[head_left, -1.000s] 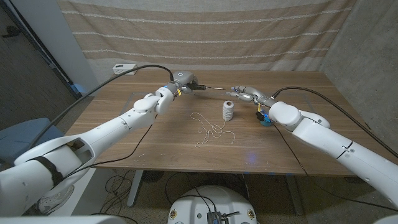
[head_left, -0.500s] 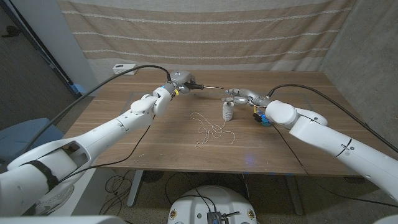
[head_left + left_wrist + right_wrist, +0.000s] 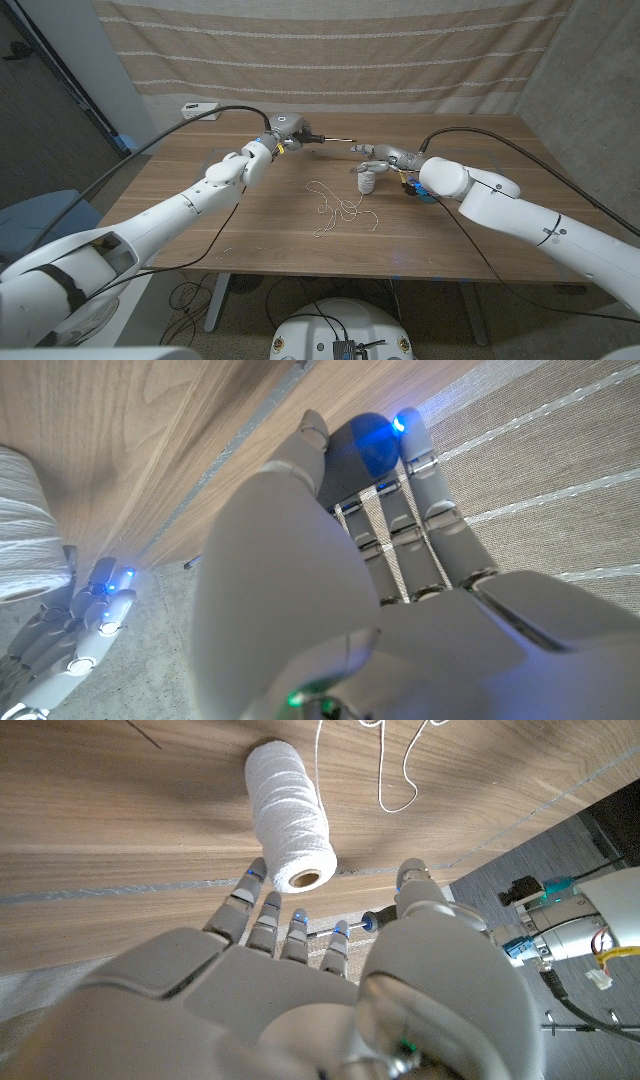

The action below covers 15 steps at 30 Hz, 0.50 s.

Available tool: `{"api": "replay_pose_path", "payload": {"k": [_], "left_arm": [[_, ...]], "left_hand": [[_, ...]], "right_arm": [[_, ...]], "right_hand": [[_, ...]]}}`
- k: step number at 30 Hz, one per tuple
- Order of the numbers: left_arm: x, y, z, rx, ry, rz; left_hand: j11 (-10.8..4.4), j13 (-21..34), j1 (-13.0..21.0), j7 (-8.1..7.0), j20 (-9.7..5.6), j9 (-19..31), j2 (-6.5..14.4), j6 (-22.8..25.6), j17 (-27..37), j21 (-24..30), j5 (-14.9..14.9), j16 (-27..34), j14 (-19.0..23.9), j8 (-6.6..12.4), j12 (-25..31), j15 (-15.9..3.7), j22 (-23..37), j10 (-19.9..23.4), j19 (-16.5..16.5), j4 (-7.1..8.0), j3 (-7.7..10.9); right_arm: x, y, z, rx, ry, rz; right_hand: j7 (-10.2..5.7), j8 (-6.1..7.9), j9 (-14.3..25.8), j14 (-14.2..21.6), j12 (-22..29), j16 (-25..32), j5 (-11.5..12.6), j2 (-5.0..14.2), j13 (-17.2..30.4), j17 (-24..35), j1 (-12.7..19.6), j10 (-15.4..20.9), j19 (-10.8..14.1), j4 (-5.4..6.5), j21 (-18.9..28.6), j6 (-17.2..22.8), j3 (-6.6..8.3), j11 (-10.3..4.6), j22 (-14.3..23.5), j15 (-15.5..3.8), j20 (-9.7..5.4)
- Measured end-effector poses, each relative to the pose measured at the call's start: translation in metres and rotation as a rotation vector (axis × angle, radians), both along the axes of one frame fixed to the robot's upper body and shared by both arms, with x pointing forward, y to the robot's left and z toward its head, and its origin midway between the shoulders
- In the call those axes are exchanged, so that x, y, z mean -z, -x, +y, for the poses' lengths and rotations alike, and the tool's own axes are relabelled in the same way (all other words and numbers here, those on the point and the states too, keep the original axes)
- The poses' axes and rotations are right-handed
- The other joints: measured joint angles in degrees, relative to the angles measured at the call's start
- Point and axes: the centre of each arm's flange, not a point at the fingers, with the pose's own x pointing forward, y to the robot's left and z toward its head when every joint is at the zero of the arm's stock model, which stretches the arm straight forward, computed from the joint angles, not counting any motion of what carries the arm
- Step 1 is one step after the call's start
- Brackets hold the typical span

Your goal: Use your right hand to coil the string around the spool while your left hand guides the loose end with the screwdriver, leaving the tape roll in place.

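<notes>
Table (image 3: 480, 235): a wooden top is filling the middle of the head view, with a striped cloth (image 3: 330, 50) hanging behind it across the upper part of the frame.
Left arm: it is reaching in from the lower left of the head view toward the upper centre of the table.
Left hand (image 3: 285, 131): it is sitting just left of centre in the upper half of the head view, its fingers curling around the dark handle of the screwdriver (image 3: 325, 140); the thin shaft is pointing toward picture right, above the table. In the left wrist view the fingers (image 3: 420, 490) are wrapping a dark handle.
Right arm: it is coming in from the lower right of the head view and bending toward the centre.
Right hand (image 3: 385, 157): it is hovering just right of centre in the head view, right beside the spool (image 3: 367, 180), fingers spread and holding nothing. In the right wrist view the fingertips (image 3: 270, 910) are lying close to the spool's open end; whether they are touching it I cannot tell.
Spool: wound with white thread, it is standing on the table near centre, under the right hand's fingers.
String (image 3: 340, 208): a loose white tangle is lying on the table just below and left of the spool, in the middle of the head view.
Blue object (image 3: 425, 193): something small and blue is showing just right of the spool, partly hidden by the right arm; too hidden to identify.
</notes>
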Motion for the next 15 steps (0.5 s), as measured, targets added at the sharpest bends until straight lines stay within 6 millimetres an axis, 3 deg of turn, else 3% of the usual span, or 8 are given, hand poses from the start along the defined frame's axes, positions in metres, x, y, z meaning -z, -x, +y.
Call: {"api": "replay_pose_path", "payload": {"k": [9,15], "left_arm": [[0.003,0.003,0.004,-0.002,0.006,0.003],[0.005,0.005,0.006,-0.002,0.009,0.004]], "left_hand": [[0.0,0.42,0.43,0.0,0.01,0.0,-0.43,0.02,0.26,0.43,-0.01,-0.16,0.1,-0.02,-0.36,-0.11,0.03,0.0,-0.01,0.08,-0.08],[0.0,0.36,0.42,0.1,0.03,0.18,-0.42,0.53,0.26,0.52,-0.22,-0.4,0.62,-0.45,-0.36,-0.01,0.04,0.0,-0.02,0.09,-0.08]], "right_arm": [[-0.005,0.004,0.024,0.049,0.177,-0.075],[-0.008,0.005,0.036,0.09,0.271,-0.131]], "right_hand": [[-0.15,0.49,0.27,1.71,0.46,0.29,0.0,-0.35,0.27,0.0,8.15,0.51,3.61,-0.37,0.5,1.53,3.98,-1.73,0.0,-2.33,-0.55],[-0.05,1.11,0.54,3.42,0.87,0.72,0.0,-1.48,0.54,0.0,12.3,1.5,6.1,-0.05,0.95,4.22,5.53,-2.68,0.29,-4.0,-1.7]]}}
